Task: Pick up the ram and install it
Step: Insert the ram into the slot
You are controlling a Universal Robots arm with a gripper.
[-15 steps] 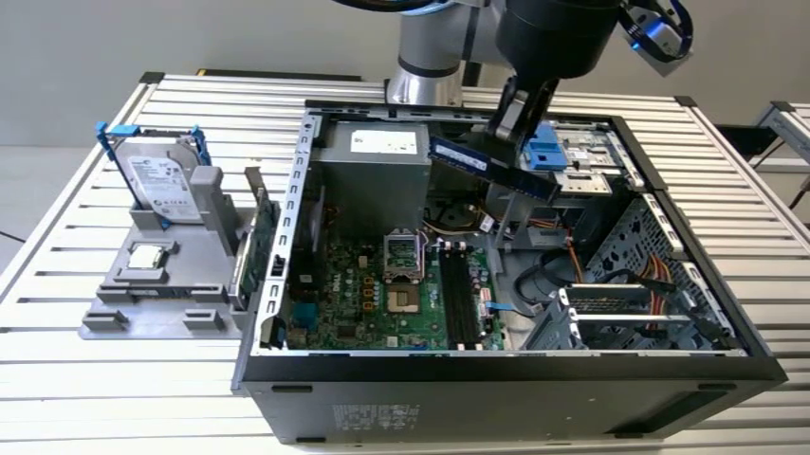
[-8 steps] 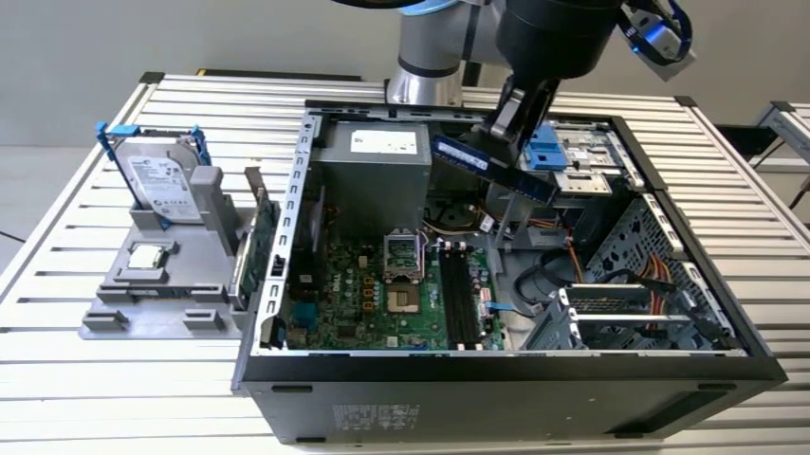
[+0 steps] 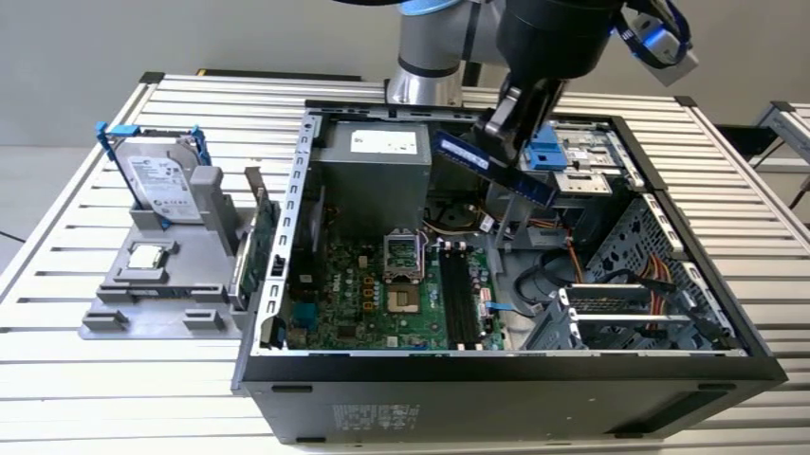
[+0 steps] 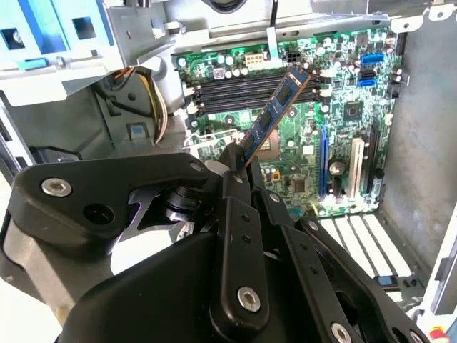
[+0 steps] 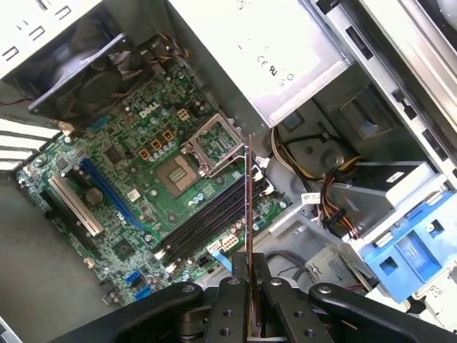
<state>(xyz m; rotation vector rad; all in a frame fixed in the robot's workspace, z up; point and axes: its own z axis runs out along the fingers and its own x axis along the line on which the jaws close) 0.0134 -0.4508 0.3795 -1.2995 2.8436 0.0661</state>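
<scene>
A slatted metal worktop [image 3: 76,398] carries an open computer case [image 3: 506,379] lying on its side, with the motherboard [image 3: 367,303] facing up. The tool [image 3: 504,133] is clamped on the ram [image 3: 496,168]. The ram hangs tilted in the air over the case, toward twelve o'clock from the memory slots [image 3: 458,294] in the exterior view and well apart from them. In the second wrist view it juts out of the grip, held near its middle. In the first wrist view it shows edge-on as a thin line.

The strip looks light, stiff and very thin, so probably brittle under any bending. Its flat faces near an end seem the safest place to hold, away from the contact edge. Held near its middle, either free end could twist if it snags.

- **Nine o'clock of the slots:** the processor socket [image 3: 398,251] sits just beside them.
- **Eleven o'clock:** the power supply [image 3: 367,166].
- **One o'clock:** a blue drive bracket [image 3: 544,152].
- **Three o'clock:** loose cables [image 3: 595,270], likely the nearest obstruction.

Outside the case at nine o'clock, a hard drive [image 3: 165,185] stands in a grey stand [image 3: 152,303]. An upright green board [image 3: 260,251] stands between it and the case wall.
</scene>
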